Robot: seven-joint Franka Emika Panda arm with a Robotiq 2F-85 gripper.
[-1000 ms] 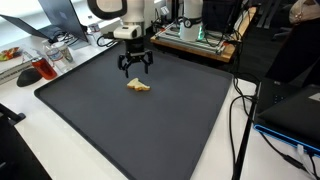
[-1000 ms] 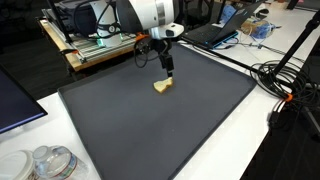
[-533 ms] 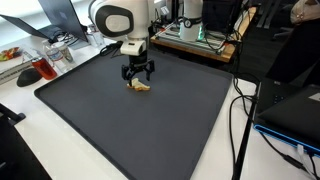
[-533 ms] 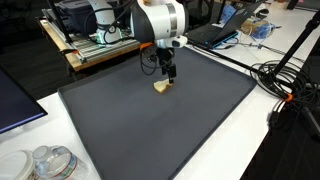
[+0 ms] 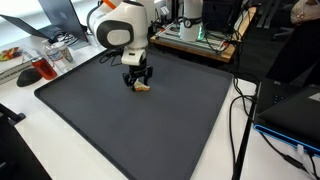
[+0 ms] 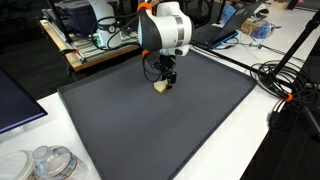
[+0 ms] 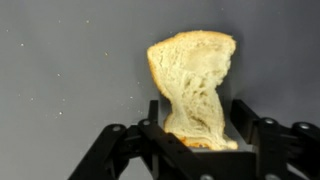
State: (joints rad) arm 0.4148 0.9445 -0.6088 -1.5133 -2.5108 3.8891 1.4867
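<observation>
I have the gripper (image 5: 139, 81) down at the far side of the black mat (image 5: 150, 125), set over a torn piece of bread (image 5: 142, 87) that lies flat on the mat. In the wrist view the bread (image 7: 193, 88) fills the middle of the picture, crust at the top and pale crumb facing me. The two fingers (image 7: 153, 113) stand spread, one on each side of its lower end. They sit close against it, but I cannot tell whether the pads touch the crust.

In both exterior views the arm's own white wrist sits right above the bread and the fingers show below it. Only a yellowish corner of the bread (image 6: 160, 88) shows under the gripper (image 6: 166, 82).

The mat lies on a white table (image 5: 45, 140). Behind the arm stands a wooden rack (image 5: 190, 38) loaded with electronics, well apart from the bread. Black cables (image 5: 238, 120) run along one edge of the mat, just beside it, and in an exterior view a tangle of them (image 6: 275, 72) lies off the mat's corner. A red object (image 5: 40, 70) lies on the table past the opposite edge. Clear round containers (image 6: 45, 162) stand near the mat's near corner, and a dark screen (image 6: 15, 100) lies beside them.
</observation>
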